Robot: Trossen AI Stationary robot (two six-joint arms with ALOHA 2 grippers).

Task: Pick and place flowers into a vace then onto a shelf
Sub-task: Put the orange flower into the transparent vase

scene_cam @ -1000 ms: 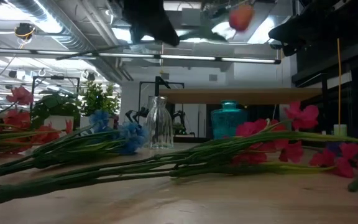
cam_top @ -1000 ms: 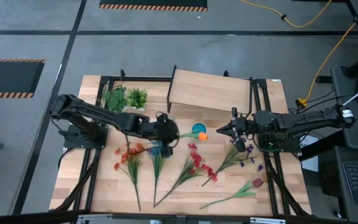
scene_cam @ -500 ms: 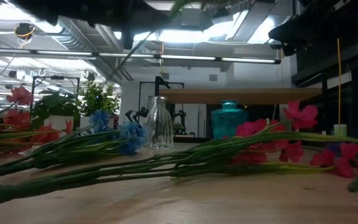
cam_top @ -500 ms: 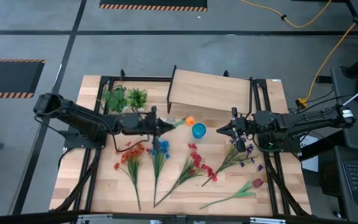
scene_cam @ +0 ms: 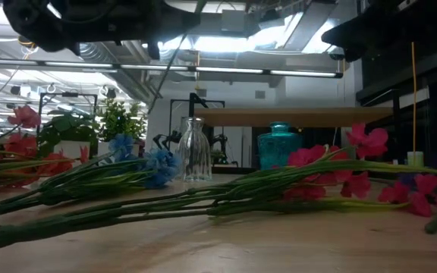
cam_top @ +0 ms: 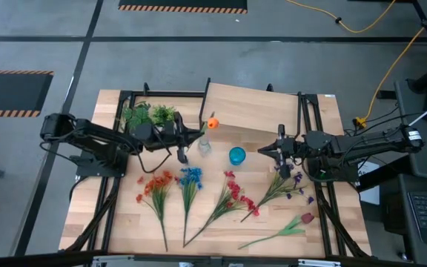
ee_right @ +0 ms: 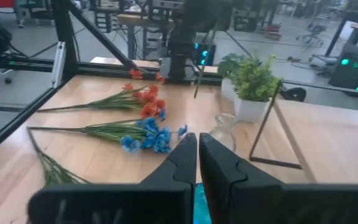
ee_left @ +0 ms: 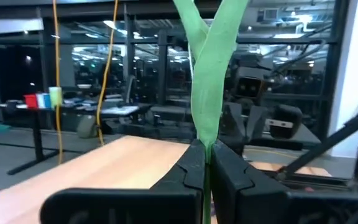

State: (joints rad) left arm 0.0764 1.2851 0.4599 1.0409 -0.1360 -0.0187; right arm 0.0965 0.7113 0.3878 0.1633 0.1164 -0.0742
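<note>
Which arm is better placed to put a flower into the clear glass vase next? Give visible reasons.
The left. Its gripper is shut on the orange flower's stem beside the clear vase. The right gripper is shut and empty, farther off past the teal vase.

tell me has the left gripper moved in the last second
Yes. In the high view the left gripper, shut on an orange-bud flower, has pulled back from beside the teal vase toward the leafy tufts, and is now by the clear vase.

Orange flower (cam_top: pixel 212 122) aloft near shelf (cam_top: pixel 250 109), apparently.
</note>
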